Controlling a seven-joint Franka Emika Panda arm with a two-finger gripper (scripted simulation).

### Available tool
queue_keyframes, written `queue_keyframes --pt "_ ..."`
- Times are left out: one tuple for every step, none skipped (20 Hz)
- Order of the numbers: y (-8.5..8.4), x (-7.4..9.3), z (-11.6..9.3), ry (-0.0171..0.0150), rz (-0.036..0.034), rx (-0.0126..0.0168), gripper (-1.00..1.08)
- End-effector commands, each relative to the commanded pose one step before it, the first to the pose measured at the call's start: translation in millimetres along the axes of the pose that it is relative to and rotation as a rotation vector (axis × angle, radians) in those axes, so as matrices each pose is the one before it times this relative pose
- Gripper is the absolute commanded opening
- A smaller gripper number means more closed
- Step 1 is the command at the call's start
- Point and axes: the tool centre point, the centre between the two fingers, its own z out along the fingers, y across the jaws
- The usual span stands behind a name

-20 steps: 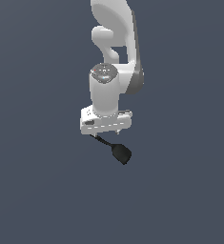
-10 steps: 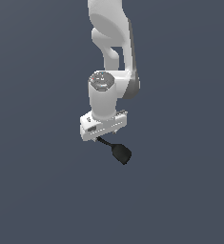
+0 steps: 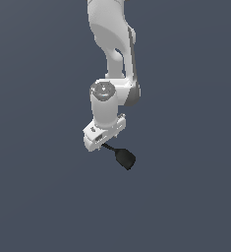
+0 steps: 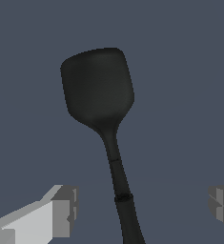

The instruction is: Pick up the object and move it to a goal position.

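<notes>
1. We see the white Panda arm point(image 3: 112, 44) reaching down from the top of the exterior view, its wrist pointing down.
2. Our hand point(image 3: 103, 144) sits at the arm's lower end, over a plain dark grey-blue ground.
3. The black utensil point(image 3: 123, 157) sticks out from under the hand toward the exterior view's right, its rounded head lowest and its thin handle running up toward the hand.
4. In the wrist view the utensil point(image 4: 103, 109) rises between the two grey fingertips point(image 4: 66, 209), which stand well apart on either side of the handle.
5. Neither fingertip visibly touches the handle there, so the hand is not clamping the utensil.
</notes>
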Motion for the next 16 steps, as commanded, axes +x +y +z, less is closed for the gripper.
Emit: queue_keyframes --pt "-0.79 -2.41 6.7 0.00121 -0.06735 0.00191 1.0" --pt "-0.38 -0.85 2.4 0.00052 -0.02399 0.00077 1.0" --pt "-0.4 -0.78 2.25 0.00056 -0.02263 0.00074 1.0" --pt "-0.4 -0.72 2.1 0.00059 -0.02125 0.0007 1.0" --pt "-0.4 -0.66 1.95 0.0006 -0.01989 0.00066 1.0" --pt "-0.4 -0.6 1.81 0.00061 -0.01852 0.00061 1.0" --pt "-0.39 -0.54 1.67 0.0006 -0.01715 0.00057 1.0" --pt "-0.37 -0.49 1.53 0.00059 -0.01578 0.00052 1.0" --pt "-0.35 -0.44 1.39 0.00057 -0.0144 0.00047 1.0" --pt "-0.33 -0.39 1.25 0.00054 -0.01304 0.00043 1.0" --pt "-0.3 -0.34 1.12 0.0005 -0.01166 0.00038 1.0" --pt "-0.27 -0.3 0.98 0.00045 -0.01028 0.00033 1.0" --pt "-0.24 -0.25 0.85 0.00041 -0.00892 0.00029 1.0" --pt "-0.21 -0.21 0.72 0.00035 -0.00755 0.00024 1.0" --pt "-0.17 -0.17 0.58 0.00029 -0.00617 0.00019 1.0" --pt "-0.14 -0.13 0.45 0.00023 -0.0048 0.00015 1.0"
